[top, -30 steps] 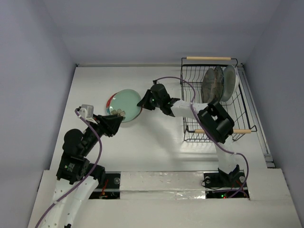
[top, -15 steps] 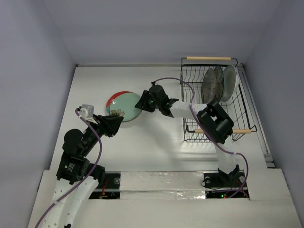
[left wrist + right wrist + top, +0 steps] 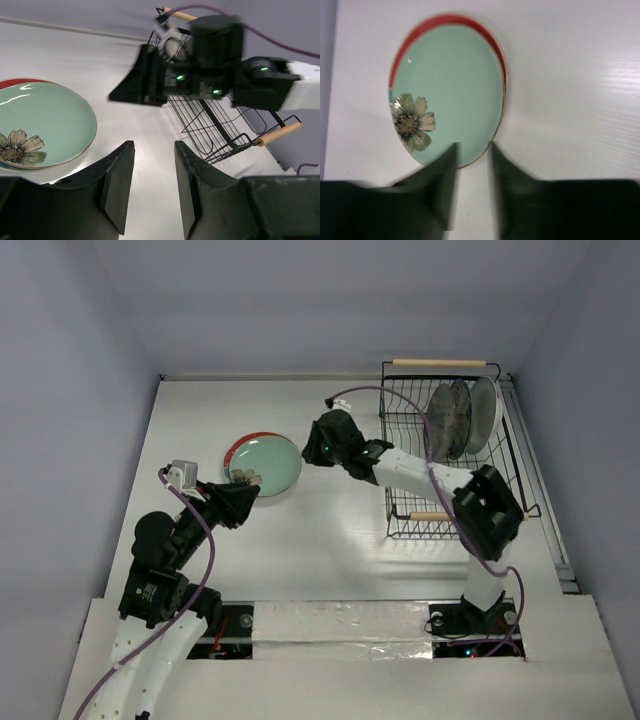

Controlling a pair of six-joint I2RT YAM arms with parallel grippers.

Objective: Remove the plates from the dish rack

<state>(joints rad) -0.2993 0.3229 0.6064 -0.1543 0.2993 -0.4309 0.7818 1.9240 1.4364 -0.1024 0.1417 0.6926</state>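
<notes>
A pale green plate with a flower lies flat on top of a red plate, with only a crescent of red rim showing. The pair rests on the white desk, left of the black wire dish rack. More plates stand on edge at the rack's far end. The right gripper hovers at the stack's right edge, fingers apart and empty. The left gripper sits by the near edge, fingers likewise apart, holding nothing.
</notes>
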